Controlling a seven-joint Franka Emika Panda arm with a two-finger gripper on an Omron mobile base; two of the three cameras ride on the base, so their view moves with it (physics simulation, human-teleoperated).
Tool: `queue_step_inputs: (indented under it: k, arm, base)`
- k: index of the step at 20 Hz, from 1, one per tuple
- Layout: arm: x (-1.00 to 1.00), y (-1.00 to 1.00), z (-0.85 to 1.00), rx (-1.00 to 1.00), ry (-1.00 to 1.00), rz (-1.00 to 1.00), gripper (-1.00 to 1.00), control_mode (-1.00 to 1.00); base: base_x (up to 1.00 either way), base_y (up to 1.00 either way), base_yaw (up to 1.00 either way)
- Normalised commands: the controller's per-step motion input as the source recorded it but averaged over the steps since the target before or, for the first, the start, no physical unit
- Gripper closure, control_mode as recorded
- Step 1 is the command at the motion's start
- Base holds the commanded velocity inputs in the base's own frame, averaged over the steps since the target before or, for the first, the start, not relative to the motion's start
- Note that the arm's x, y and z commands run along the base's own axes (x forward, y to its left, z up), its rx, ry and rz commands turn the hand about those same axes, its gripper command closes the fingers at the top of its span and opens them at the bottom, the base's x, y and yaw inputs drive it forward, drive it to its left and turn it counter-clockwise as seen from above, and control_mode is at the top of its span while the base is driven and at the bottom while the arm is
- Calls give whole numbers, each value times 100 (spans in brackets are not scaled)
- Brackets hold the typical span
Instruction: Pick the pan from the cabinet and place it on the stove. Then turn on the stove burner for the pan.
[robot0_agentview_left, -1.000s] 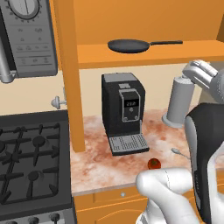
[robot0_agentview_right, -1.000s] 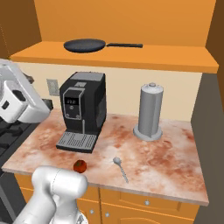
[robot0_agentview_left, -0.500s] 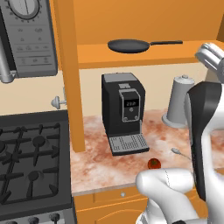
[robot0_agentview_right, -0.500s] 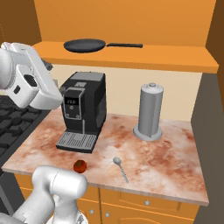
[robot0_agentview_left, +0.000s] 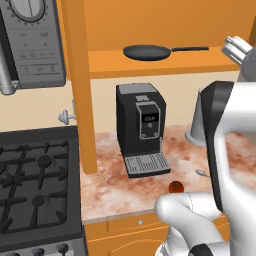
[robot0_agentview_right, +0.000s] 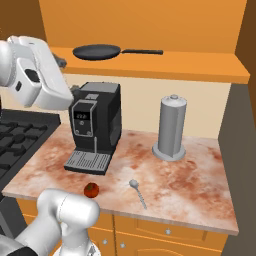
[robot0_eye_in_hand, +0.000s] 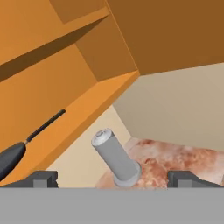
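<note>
The round shallow dark grey frying pan (robot0_eye_in_hand: 11, 158) lies left of the wide-open, empty pincer (robot0_eye_in_hand: 113, 179), its thin black handle (robot0_eye_in_hand: 46, 125) slanting along the orange cabinet shelf (robot0_eye_in_hand: 83, 107)

Orange kitchen, marbled counter

A reddish-brown marbled stone countertop (robot0_agentview_right: 190, 175) meets a plain cream back wall (robot0_agentview_right: 140, 107), with low orange wooden drawers with small silver knobs (robot0_agentview_right: 165, 232) beneath.

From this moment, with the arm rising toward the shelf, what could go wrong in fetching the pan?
The pan lies on the open cabinet shelf with its thin handle pointing sideways; the open end effector may pinch that handle off-centre, and the pan could tip or swing. Carried down to the stove, it could clip the coffee machine below.
</note>
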Motion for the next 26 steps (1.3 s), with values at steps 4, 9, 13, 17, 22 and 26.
queue_step_inputs:
  k: [4,9,13,17,22,26]
  arm:
    - [24,0,0,-7,-3,-5,-100,-100]
    - [25,0,0,-5,-1,-5,-100,-100]
    - [9,-6,0,-2,0,-4,-100,-100]
    - [2,-21,0,-1,0,-2,-100,-100]
    - [28,-4,0,-5,0,-7,-100,-100]
    - [38,0,0,-8,0,-10,-100,-100]
  base:
    - [0,0,0]
    - [0,0,0]
    - [0,0,0]
    - [0,0,0]
    - [0,0,0]
    - [0,0,0]
